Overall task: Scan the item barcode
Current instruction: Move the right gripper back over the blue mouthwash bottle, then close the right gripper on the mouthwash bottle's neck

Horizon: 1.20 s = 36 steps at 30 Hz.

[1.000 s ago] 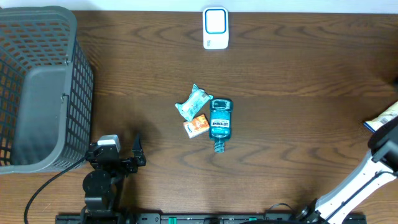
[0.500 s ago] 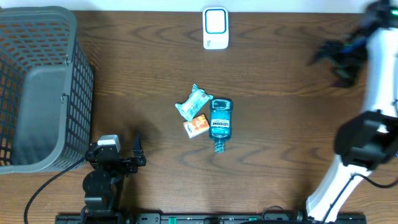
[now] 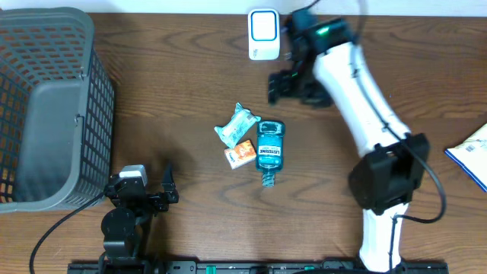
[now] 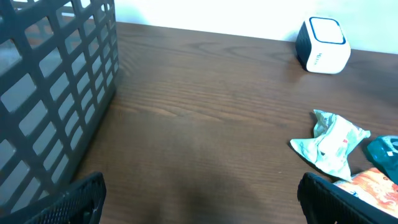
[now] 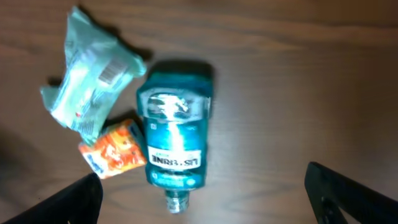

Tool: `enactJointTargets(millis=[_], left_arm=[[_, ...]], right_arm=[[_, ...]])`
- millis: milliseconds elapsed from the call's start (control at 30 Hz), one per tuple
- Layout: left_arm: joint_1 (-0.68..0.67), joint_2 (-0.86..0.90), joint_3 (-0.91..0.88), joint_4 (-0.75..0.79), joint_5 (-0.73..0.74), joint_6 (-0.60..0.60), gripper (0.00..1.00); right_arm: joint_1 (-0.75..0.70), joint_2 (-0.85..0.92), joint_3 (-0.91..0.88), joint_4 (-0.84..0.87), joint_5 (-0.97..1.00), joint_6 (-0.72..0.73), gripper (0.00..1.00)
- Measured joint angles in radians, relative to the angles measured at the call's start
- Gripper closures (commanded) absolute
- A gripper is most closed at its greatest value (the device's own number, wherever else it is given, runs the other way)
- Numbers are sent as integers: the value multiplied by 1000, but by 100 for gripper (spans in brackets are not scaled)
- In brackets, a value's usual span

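1. Left end effector point(image 3: 169, 188) rests low at the near edge of the counter point(image 3: 152, 91), nearer than the mouthwash bottle point(image 3: 269, 148) and well to its left. Its fingers stand wide apart with only bare wood between them.
2. The mouthwash bottle, teal, lies flat at the middle of the counter with its label up and its cap pointing to the near edge. Nothing grips it.
3. An orange packet point(image 3: 241, 154) lies against the bottle's left side, level with its lower half.
4. A sheet of printed paper point(image 3: 472, 152) lies at the counter's right edge, far to the right of the bottle and about level with it.
5. A pale green packet point(image 3: 238, 125) lies just beyond the orange packet, beside the far left corner of the bottle. I cannot tell whether it touches the bottle.
6. A grey mesh basket point(image 3: 99, 99) stands far to the left of the bottle, running from about the bottle's depth back to the far edge.
7. The right end effector point(image 3: 293, 86) hangs in the air beyond the bottle and slightly to its right. It is open and holds nothing, and its wrist view looks down on the bottle and both packets.
8. The scanner point(image 3: 264, 34), white with a blue-framed face, stands at the far edge almost straight beyond the bottle, just left of the right arm.
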Motion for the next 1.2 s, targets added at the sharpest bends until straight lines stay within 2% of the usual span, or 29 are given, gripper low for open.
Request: enactJointTargets(millis=[267, 533, 733, 867, 933, 1033, 1200], left_arm=[[0, 0, 0, 0, 0, 0, 2], [0, 0, 0, 0, 0, 0, 2], [0, 0, 0, -1, 0, 0, 2], [0, 0, 0, 0, 0, 0, 2], [0, 0, 0, 0, 0, 0, 2], [0, 0, 0, 0, 0, 0, 2], [0, 0, 0, 0, 0, 0, 2]], right_arm=[[136, 0, -269, 216, 41, 12, 1], [141, 0, -424, 262, 51, 56, 1], [140, -6, -551, 438, 42, 65, 1], [140, -41, -608, 504, 60, 79, 24], [140, -48, -620, 512, 61, 87, 32], [138, -53, -625, 511, 58, 97, 41], [138, -54, -625, 503, 55, 98, 50]])
